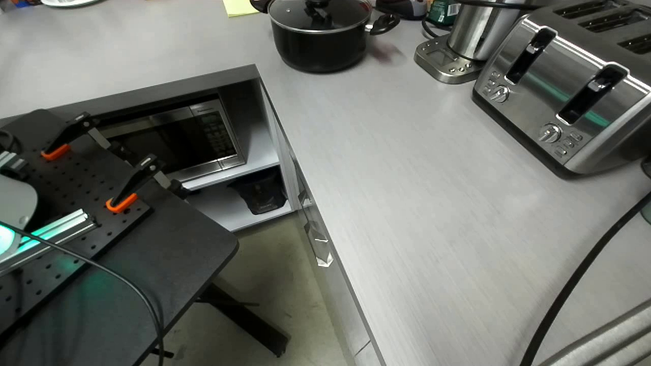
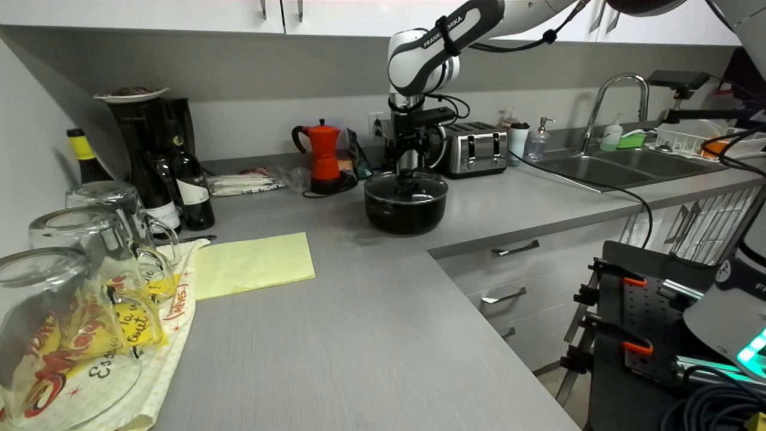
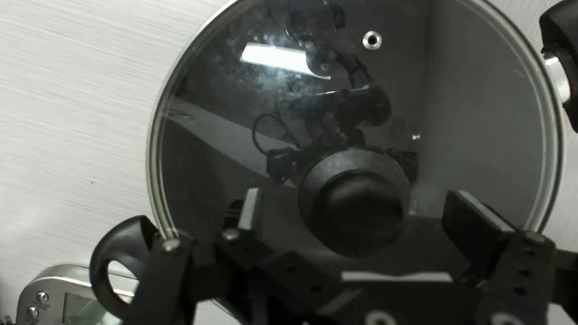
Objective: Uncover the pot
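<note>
Firstly, one claw [image 3: 359, 205], pointing down over the pot [image 2: 405, 215], its two fingers [image 3: 250, 210] well apart and clamped on nothing; in the wrist view they flank the knob [image 3: 359, 219] with a gap on either side, though whether they sit low enough to grip it cannot be told. One knob, dark, rounded, standing up from the lid [image 3: 478, 126]: the likely handhold, best pinched across its sides, beneath the domed top, which looks smooth and apt to slip. One lid, clear glass, metal rim [image 3: 154, 149], small vent hole [image 3: 372, 40], lying on the pot, so uncovering is not yet done; presumably stiff, breakable and of modest weight, hence a level lift and a gentle setting-down. One pot, squat, black, upright on the counter [image 1: 407, 178] near its inner corner; probably rigid and steady enough to need no hold of its own, its side handles [image 1: 385, 24] best kept clear of. One metal jug [image 1: 475, 30], standing on a control base [image 1: 447, 63], near the pot. One toaster [image 1: 559, 81], silver, beside the base. One red coffee maker [image 2: 324, 152], by the wall [image 2: 257, 78]. One sink [image 2: 658, 166], steel, with bent tap [image 2: 644, 102], farther along the counter.
</note>
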`<state>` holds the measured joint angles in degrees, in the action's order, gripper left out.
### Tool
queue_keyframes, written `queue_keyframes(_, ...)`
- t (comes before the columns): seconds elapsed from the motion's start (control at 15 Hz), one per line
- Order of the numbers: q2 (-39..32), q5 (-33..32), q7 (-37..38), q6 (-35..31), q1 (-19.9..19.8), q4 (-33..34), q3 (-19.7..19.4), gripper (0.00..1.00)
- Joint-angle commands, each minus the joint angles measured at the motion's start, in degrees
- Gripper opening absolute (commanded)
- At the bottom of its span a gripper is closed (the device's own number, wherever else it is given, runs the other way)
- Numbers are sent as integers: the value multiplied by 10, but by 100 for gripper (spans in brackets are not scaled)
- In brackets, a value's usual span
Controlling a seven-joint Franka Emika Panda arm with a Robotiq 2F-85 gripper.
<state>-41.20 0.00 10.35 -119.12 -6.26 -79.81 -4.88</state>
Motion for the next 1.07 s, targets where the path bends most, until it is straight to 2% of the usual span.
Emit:
queue_keyframes(0.0,-27,14,9,1,1,41,-1,100)
queue_keyframes(0.07,-29,14,9,0,1,43,0,100)
queue_keyframes(0.13,-30,13,8,-1,2,44,0,75)
queue_keyframes(0.27,-31,14,7,-2,1,45,0,68)
queue_keyframes(0.67,-22,17,0,-9,0,33,5,25)
queue_keyframes(1.0,25,16,-14,-41,2,-26,9,25)
